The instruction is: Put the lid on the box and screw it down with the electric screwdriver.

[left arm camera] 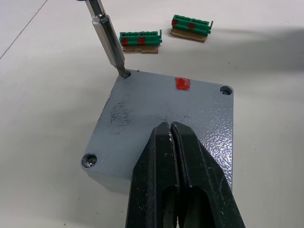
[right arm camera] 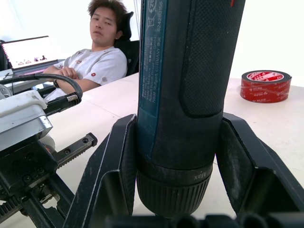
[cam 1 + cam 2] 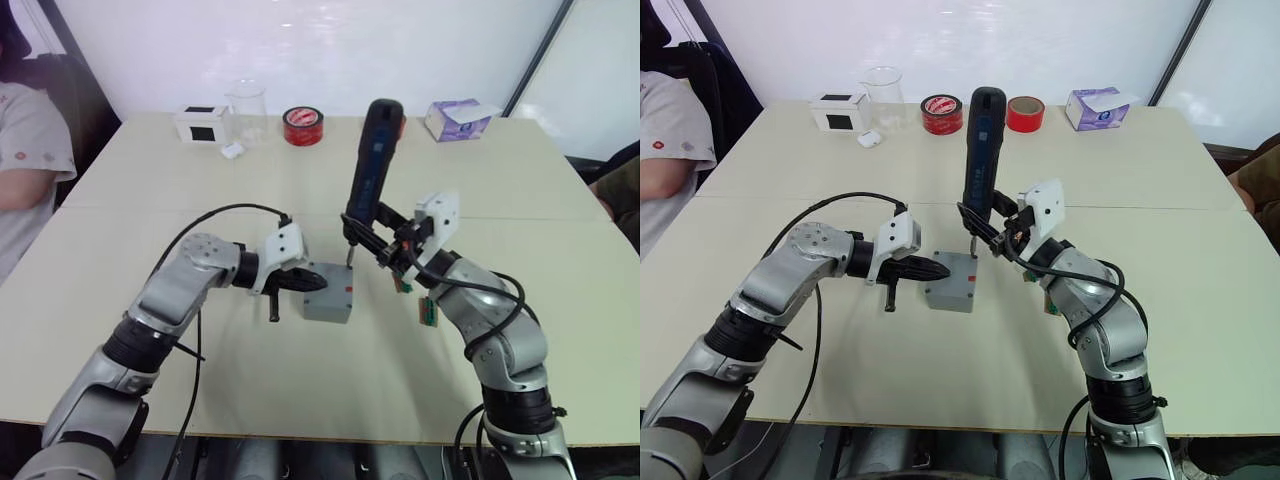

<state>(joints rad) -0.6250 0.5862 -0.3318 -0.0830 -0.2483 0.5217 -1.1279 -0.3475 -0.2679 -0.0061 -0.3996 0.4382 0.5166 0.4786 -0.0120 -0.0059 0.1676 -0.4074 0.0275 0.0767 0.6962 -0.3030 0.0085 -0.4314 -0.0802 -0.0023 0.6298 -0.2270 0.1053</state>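
The grey lid (image 1: 142, 114) lies on the box (image 3: 328, 306) near the middle of the table, red mark up. My left gripper (image 3: 318, 283) is shut, its fingertips (image 1: 164, 137) resting on the lid's top from the left side. My right gripper (image 3: 362, 226) is shut on the electric screwdriver (image 3: 372, 160), which stands nearly upright. Its metal bit (image 1: 109, 40) sits in the lid's far corner screw hole. Two other corner holes show on the lid.
Two green terminal pieces (image 1: 140, 39) lie just right of the box. Along the far edge stand a white box with a black panel (image 3: 200, 123), a clear beaker (image 3: 246, 115), red tape rolls (image 3: 303, 126) and a tissue pack (image 3: 460, 118). A person (image 3: 25, 150) sits at the left.
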